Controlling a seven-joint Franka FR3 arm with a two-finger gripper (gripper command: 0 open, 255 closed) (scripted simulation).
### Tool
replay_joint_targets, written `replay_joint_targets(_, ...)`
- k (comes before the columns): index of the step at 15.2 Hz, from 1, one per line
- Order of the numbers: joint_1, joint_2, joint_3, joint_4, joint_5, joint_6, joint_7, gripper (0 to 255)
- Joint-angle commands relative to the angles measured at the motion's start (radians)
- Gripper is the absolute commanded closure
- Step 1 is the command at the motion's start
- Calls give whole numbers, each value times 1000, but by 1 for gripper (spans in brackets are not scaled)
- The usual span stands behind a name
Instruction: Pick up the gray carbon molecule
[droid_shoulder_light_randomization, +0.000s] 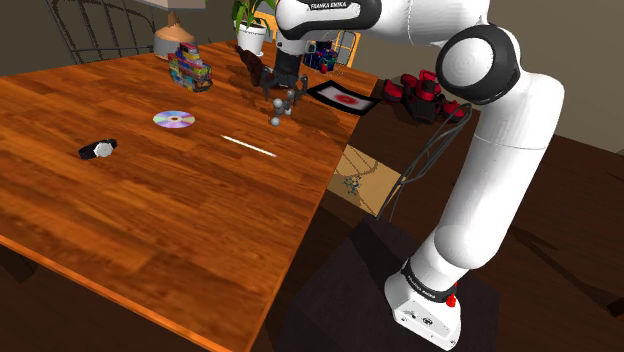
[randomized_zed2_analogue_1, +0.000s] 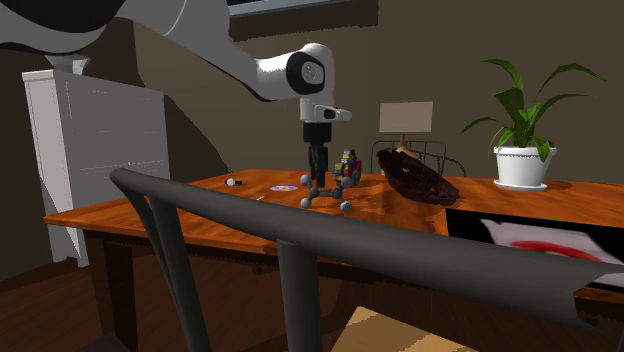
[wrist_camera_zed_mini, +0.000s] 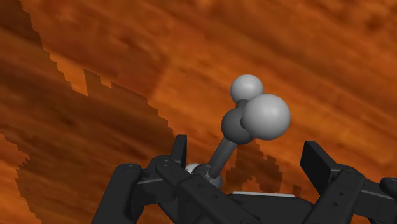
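Note:
The molecule model (droid_shoulder_light_randomization: 283, 105) is a cluster of grey balls joined by dark rods, standing on the wooden table (droid_shoulder_light_randomization: 150, 200) near its far edge. My gripper (droid_shoulder_light_randomization: 286, 86) points straight down over it. In the wrist view a dark central ball (wrist_camera_zed_mini: 236, 126) with two pale balls (wrist_camera_zed_mini: 266, 116) lies just past the fingertips. A rod runs back from it between the fingers (wrist_camera_zed_mini: 181, 151) to another pale ball near the palm. The fingers stand apart and neither visibly presses on the model. In the second exterior view the gripper (randomized_zed2_analogue_1: 318, 178) reaches the top of the molecule model (randomized_zed2_analogue_1: 326, 195).
On the table lie a disc (droid_shoulder_light_randomization: 173, 120), a small black-and-white object (droid_shoulder_light_randomization: 98, 149), a thin white stick (droid_shoulder_light_randomization: 248, 145), a colourful block stack (droid_shoulder_light_randomization: 189, 66), a dark brown lump (randomized_zed2_analogue_1: 416, 175), a potted plant (randomized_zed2_analogue_1: 521, 130) and a red-and-white mat (droid_shoulder_light_randomization: 342, 96). A chair back (randomized_zed2_analogue_1: 300, 235) crosses the second exterior view.

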Motion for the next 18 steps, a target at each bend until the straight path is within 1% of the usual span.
replay_joint_targets(1, -1, 4, 0, -21, 0, 25, -1, 0)
replay_joint_targets(2, -1, 6, 0, -39, 0, 45, -1, 0)
replay_joint_targets(4, -1, 6, 0, -39, 0, 45, -1, 0)
replay_joint_targets(5, 0, 5, 0, -40, 0, 46, 0, 255)
replay_joint_targets(14, -1, 6, 0, -39, 0, 45, -1, 255)
replay_joint_targets(18, -1, 1, 0, 8, 0, -7, 0, 255)
